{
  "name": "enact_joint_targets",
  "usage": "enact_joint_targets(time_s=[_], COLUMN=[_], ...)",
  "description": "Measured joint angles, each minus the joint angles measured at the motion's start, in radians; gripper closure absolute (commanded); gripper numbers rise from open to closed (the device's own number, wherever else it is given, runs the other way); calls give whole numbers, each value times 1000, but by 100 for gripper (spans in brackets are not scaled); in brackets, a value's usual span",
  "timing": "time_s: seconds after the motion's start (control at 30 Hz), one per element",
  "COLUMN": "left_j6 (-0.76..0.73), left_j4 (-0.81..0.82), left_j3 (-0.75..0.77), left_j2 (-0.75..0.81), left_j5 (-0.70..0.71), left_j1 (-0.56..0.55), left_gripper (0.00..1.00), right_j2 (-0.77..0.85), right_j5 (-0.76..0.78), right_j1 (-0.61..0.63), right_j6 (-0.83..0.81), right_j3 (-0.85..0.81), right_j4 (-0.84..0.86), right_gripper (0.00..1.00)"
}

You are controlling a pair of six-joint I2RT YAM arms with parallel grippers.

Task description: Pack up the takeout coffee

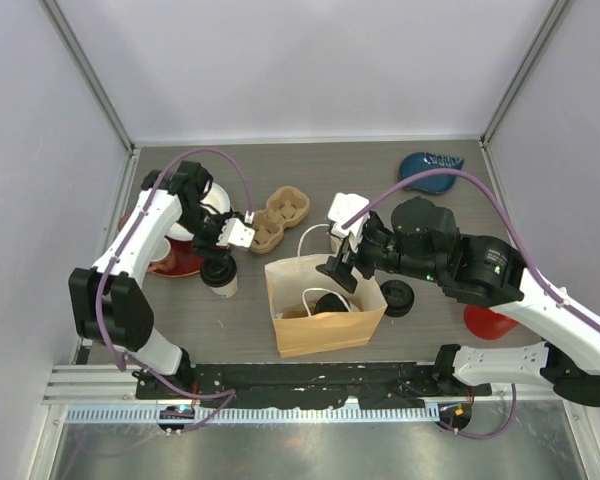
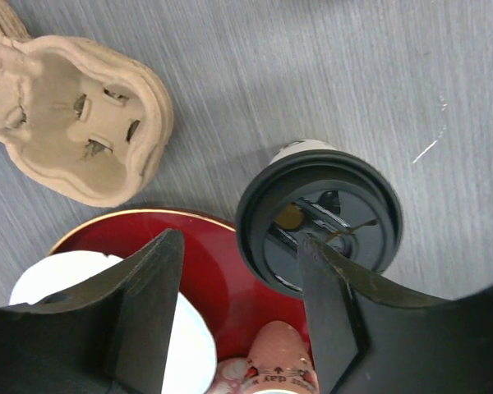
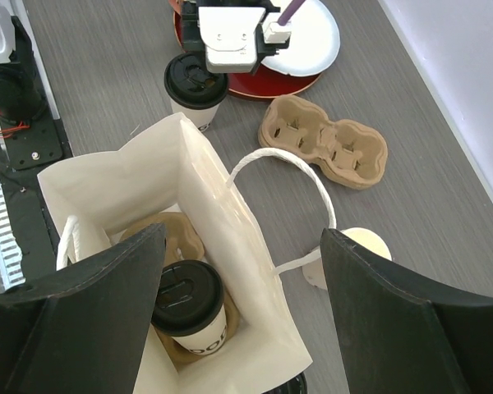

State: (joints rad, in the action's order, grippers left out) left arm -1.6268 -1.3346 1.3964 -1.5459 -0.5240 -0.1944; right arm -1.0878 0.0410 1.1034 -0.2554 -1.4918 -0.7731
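bagged cup [image 3: 187,300]: upright in a carrier [image 3: 177,236] inside the bag [image 3: 205,180], black lid on.
loose cup [image 2: 316,222]: upright on the worktop [image 2: 312,74], lid on, just left of the bag, at the rim of the red plate [image 2: 222,275].
left fingers [image 2: 148,295]: apart, gripping nothing. The right one overlaps the loose cup's lid in the wrist view; I cannot tell whether it touches.
right fingers [image 3: 107,304]: spread wide above the bag's open mouth, empty.
spare carrier [image 3: 324,144]: empty, on the worktop behind the bag, near the red plate.
white plate [image 3: 312,37]: lying on the red plate.
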Motion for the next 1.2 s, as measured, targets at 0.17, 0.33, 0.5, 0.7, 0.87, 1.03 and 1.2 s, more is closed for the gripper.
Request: enact_joint_targets(time_s=[0.17, 0.33, 0.5, 0.7, 0.87, 1.03, 1.2], left_j6=[-39, -55, -62, -80, -80, -79, -71], left_j4=[5, 3, -1, 0, -2, -2, -2], left_j3=[32, 16, 11, -2, -19, -21, -21], left_j2=[-46, -47, -47, -47, -48, -51, -51], left_j5=[0, 12, 17, 25, 46, 59, 74], left_j1=[-1, -19, -29, -35, -50, -62, -66], left_gripper=[49, 52, 51, 56, 67, 83, 100], right_j2=[17, 21, 21, 13, 4, 1, 0], right_j5=[0, 0, 1, 1, 2, 3, 3], right_j1=[0, 0, 0, 0, 0, 0, 0], right_j6=[0, 0, 0, 0, 0, 0, 0], right_j3=[3, 3, 3, 3, 3, 3, 3], right_j4=[-2, -2, -13, -22, -25, -28, -29], right_gripper=[19, 19, 19, 19, 19, 19, 19])
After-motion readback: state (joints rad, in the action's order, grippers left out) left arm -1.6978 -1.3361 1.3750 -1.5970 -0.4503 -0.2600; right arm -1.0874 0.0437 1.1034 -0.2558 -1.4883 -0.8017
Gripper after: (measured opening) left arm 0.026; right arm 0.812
